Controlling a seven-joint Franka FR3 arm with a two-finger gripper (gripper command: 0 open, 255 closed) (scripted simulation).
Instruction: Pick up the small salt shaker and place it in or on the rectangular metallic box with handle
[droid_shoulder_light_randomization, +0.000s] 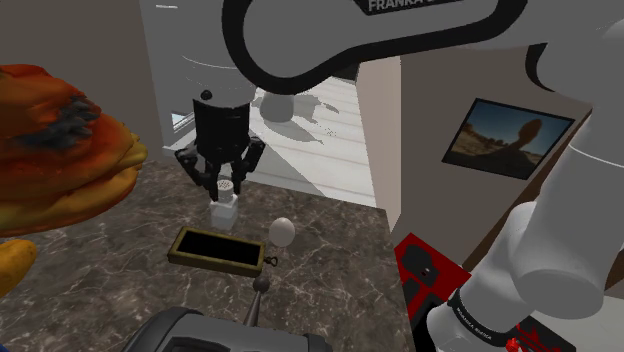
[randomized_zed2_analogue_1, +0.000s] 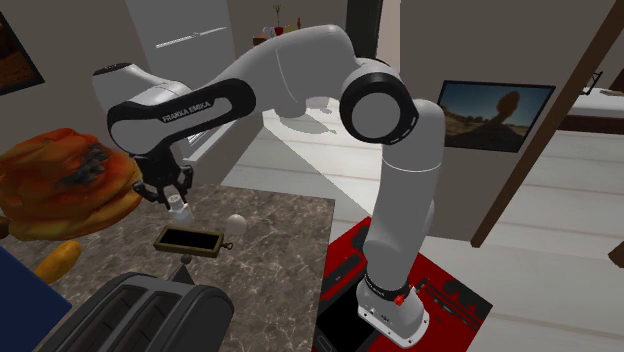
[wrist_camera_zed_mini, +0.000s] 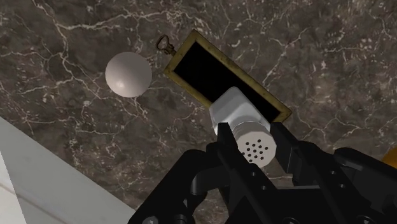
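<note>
Shoulder view, left of centre: the black gripper (droid_shoulder_light_randomization: 226, 188) hangs straight down over a dark marble counter (droid_shoulder_light_randomization: 330, 265), and its two fingers are clamped on the small white salt shaker (droid_shoulder_light_randomization: 225, 208), gripping it near the cap. The shaker stands upright in the clasp, its base just beyond the far long edge of the rectangular box (droid_shoulder_light_randomization: 205, 262) – a shallow brass-coloured tray with a black inside, lying in the lower middle of the frame. I cannot tell whether the shaker's base touches the counter. A white egg-shaped object (droid_shoulder_light_randomization: 282, 232) sits just beside the box's right end, close to the small ring handle (droid_shoulder_light_randomization: 272, 260). In the wrist view the fingers (wrist_camera_zed_mini: 224, 141) press both sides of the shaker (wrist_camera_zed_mini: 236, 114), whose perforated cap faces the camera; its body overlaps one long rim of the box (wrist_camera_zed_mini: 181, 48), with the ring handle (wrist_camera_zed_mini: 163, 44) and the white egg-shaped object (wrist_camera_zed_mini: 128, 74) off the box's short end. From the second exterior view the gripper (randomized_zed2_analogue_1: 176, 200) and shaker (randomized_zed2_analogue_1: 181, 210) show at the left – just above the box (randomized_zed2_analogue_1: 190, 248) in the frame. A lumpy orange-brown thing with a dark patch (randomized_zed2_analogue_1: 65, 185) bulks at the far left, and a dark toaster (randomized_zed2_analogue_1: 150, 312) fills the lower left corner.
</note>
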